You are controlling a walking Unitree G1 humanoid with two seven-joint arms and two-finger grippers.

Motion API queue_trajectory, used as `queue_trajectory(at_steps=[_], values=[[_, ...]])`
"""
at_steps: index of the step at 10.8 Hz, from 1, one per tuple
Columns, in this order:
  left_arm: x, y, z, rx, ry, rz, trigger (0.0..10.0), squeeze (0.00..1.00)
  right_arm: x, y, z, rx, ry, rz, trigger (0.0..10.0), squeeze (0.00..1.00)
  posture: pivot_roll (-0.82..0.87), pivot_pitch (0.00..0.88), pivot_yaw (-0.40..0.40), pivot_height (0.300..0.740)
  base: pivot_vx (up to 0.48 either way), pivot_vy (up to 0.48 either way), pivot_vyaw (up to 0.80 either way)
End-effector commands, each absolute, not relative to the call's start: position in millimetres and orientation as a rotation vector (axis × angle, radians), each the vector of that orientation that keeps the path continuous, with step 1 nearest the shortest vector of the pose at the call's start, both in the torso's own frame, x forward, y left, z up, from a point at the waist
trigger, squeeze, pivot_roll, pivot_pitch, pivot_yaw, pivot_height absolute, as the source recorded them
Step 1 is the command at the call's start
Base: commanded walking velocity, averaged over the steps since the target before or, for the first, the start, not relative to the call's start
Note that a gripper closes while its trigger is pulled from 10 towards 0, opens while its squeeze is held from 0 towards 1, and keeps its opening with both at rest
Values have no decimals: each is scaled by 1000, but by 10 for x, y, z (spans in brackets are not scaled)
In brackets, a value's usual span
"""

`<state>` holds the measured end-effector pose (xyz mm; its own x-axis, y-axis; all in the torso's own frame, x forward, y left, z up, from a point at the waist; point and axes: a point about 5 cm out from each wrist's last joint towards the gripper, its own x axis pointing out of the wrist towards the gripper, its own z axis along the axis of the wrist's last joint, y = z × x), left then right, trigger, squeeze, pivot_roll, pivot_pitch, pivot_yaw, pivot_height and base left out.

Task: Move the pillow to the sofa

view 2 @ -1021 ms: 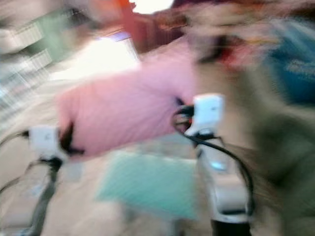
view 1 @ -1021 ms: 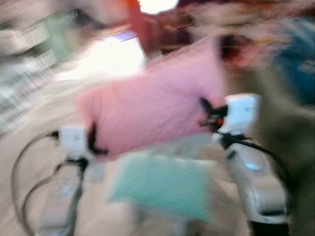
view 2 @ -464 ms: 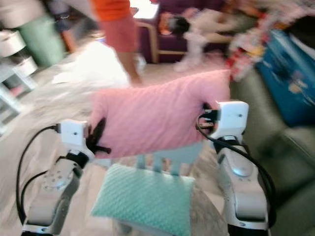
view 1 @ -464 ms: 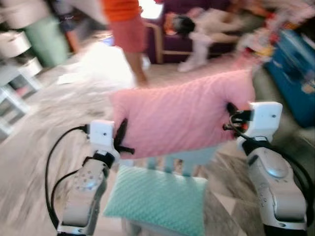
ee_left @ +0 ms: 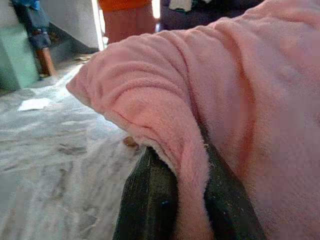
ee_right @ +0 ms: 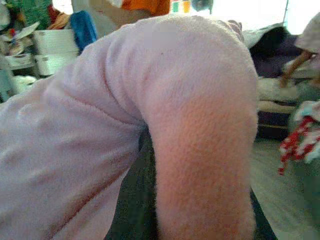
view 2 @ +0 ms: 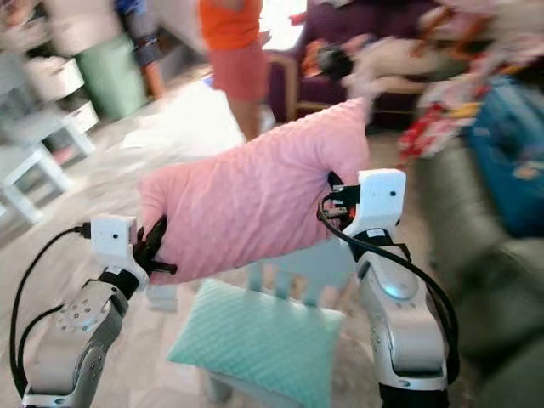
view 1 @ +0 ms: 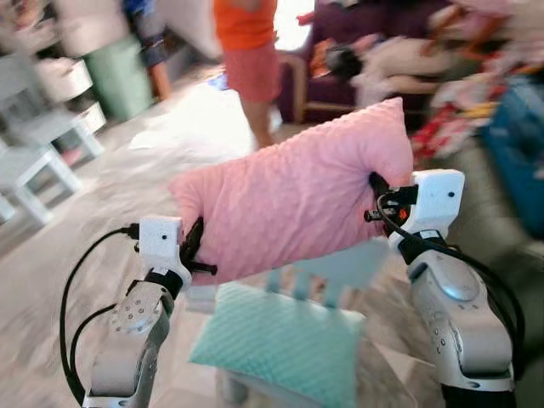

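- Pinching the pink pillow's (view 1: 293, 195) lower corner, your left end effector (view 1: 194, 248) has both fingers clamped on a fold of fabric.
- Your pillow hangs tilted in the air above the mint cushion (view 1: 276, 340), with a person in orange (view 1: 249, 51) standing beyond the pillow.
- Your right end effector (view 1: 380, 197) presses into the pillow's upper end, fingers squeezing the fabric.

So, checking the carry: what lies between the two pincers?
The pink pillow spans the stretch from left pincer to right pincer, pinched at both ends; the eye views show it.
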<state>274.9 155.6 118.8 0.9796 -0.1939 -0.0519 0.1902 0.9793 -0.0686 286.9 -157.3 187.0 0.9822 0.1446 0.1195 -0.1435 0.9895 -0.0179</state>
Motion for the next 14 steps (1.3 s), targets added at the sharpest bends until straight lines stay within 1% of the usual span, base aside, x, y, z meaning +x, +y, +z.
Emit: queue_trajectory(at_steps=[1, 3, 6, 11, 14], values=[[2769, 1599, 1252, -74, 46, -177, 10000, 0, 2851, -1544, 1913, 0, -138, 161, 10000, 0, -237, 0, 48, 740, 0, 0, 0], [2770, 1590, 1253, -84, 50, -183, 10000, 0, 2852, -1547, 1905, 5, -127, 161, 10000, 0, -238, 0, 46, 740, 0, 0, 0], [2760, 1577, 1235, -110, 60, -175, 10000, 0, 2858, -1553, 1909, 2, -122, 167, 10000, 0, -239, 0, 38, 740, 0, 0, -800], [2751, 1557, 1220, -162, 70, -177, 10000, 0, 2870, -1556, 1916, -7, -122, 182, 10000, 0, -238, 0, 26, 740, 0, 0, 0], [2729, 1541, 1205, -172, 81, -190, 10000, 0, 2864, -1556, 1916, -12, -118, 186, 10000, 0, -239, 0, 23, 740, 0, 343, 0]])
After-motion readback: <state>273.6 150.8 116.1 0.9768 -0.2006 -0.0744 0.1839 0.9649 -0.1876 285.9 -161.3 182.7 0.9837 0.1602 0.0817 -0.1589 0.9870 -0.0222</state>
